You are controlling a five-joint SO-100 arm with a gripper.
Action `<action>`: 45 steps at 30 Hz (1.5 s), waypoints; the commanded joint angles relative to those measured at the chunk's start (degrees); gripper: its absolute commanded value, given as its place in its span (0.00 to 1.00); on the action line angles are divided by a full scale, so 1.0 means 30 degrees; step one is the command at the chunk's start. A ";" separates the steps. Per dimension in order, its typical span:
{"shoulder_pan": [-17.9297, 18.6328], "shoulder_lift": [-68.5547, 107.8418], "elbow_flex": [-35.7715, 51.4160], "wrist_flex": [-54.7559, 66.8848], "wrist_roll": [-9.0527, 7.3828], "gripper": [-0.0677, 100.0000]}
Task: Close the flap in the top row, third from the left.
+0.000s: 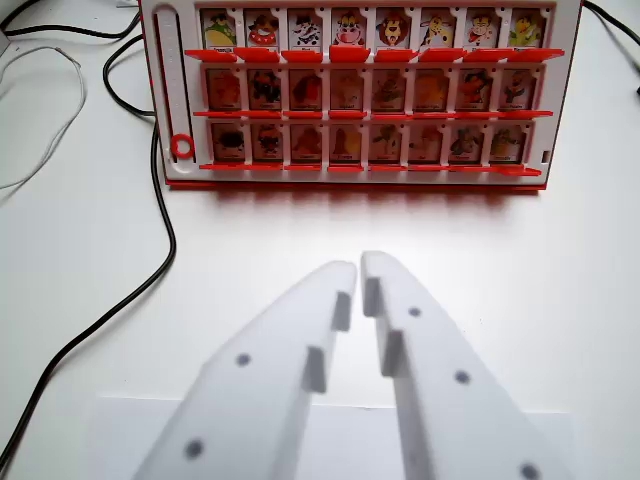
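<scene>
The gripper (359,268), clenched on nothing, sits well short of the board (360,95) at the table's (90,260) far edge. The third flap (304,30) has close neighbours; a slightly off approach would knock one instead.

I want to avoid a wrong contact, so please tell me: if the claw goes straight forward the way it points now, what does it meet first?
Bare table first, then probably the board's lower front edge, near the middle columns. The claw looks nearly shut; depth is uncertain.
</scene>
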 commanded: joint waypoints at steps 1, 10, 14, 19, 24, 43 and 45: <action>0.0088 0.0352 -0.1553 0.0146 -0.0059 0.00; 0.0146 0.0410 -0.1436 0.0146 -0.0059 0.00; 0.0176 0.0410 -0.1348 0.0059 -0.0088 0.00; 0.0205 0.0410 -0.1230 -0.0088 -0.0117 0.00; 0.0264 0.0439 -0.1143 -0.0205 -0.0176 0.00; 0.0293 0.0381 -0.1084 -0.0322 -0.0088 0.00; 0.0234 0.0381 -0.1084 -0.0381 -0.0088 0.00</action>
